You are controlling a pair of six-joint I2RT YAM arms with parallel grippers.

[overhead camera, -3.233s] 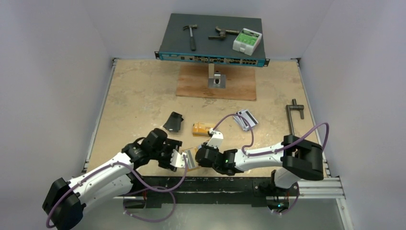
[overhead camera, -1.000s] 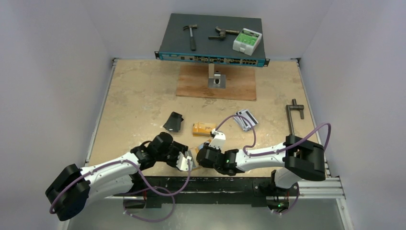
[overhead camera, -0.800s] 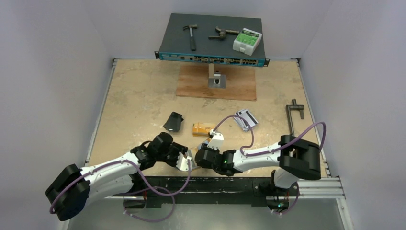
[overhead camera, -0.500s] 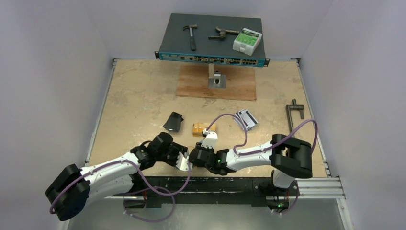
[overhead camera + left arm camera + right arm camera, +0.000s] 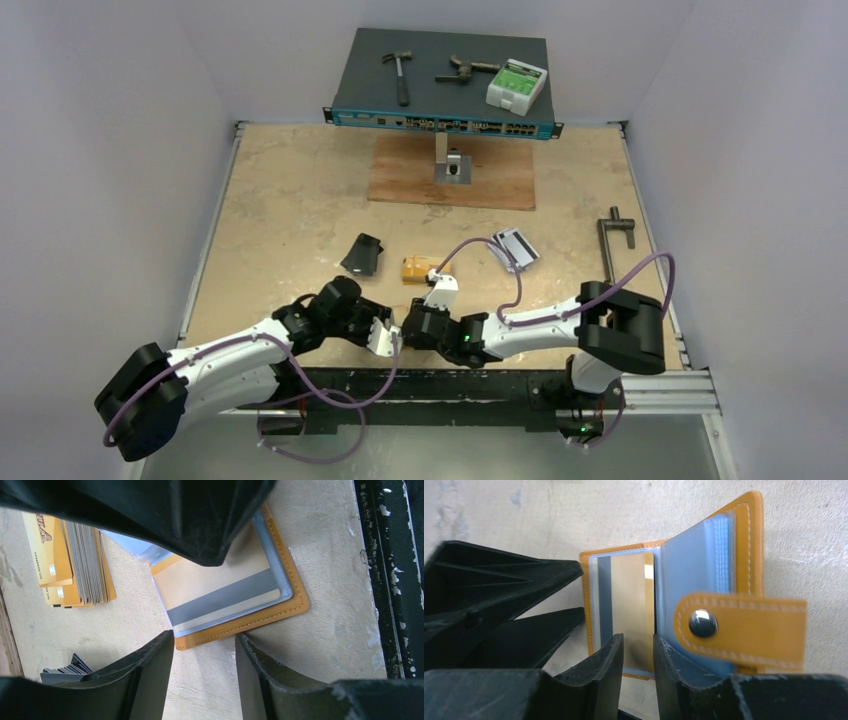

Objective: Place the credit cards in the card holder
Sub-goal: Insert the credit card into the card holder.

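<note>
The orange card holder [image 5: 282, 609] lies open on the table at the near edge, and it also shows in the right wrist view [image 5: 751, 540]. A yellow-orange credit card [image 5: 220, 587] with a dark stripe sits inside its clear sleeve [image 5: 631, 600]. The snap tab [image 5: 744, 625] hangs over the raised right half. My left gripper [image 5: 205, 642] is open and empty just off the holder's corner. My right gripper [image 5: 638, 646] hovers over the sleeved card with its jaws a narrow gap apart and nothing between them. In the top view both grippers [image 5: 382, 338] [image 5: 408, 325] meet and hide the holder.
A stack of yellow-orange and grey cards [image 5: 422, 268] [image 5: 55, 550] lies just beyond the holder. Silver-grey cards [image 5: 513, 247] lie to the right, a fanned stack of black cards to the left. The black table rail [image 5: 390, 580] is close by. A wooden board [image 5: 480, 180] and a clamp [image 5: 615, 238] lie farther off.
My right gripper has moved only slightly left over the open holder, close against the left gripper. The left arm lowered and swung in before one second ago and has stayed still since.
</note>
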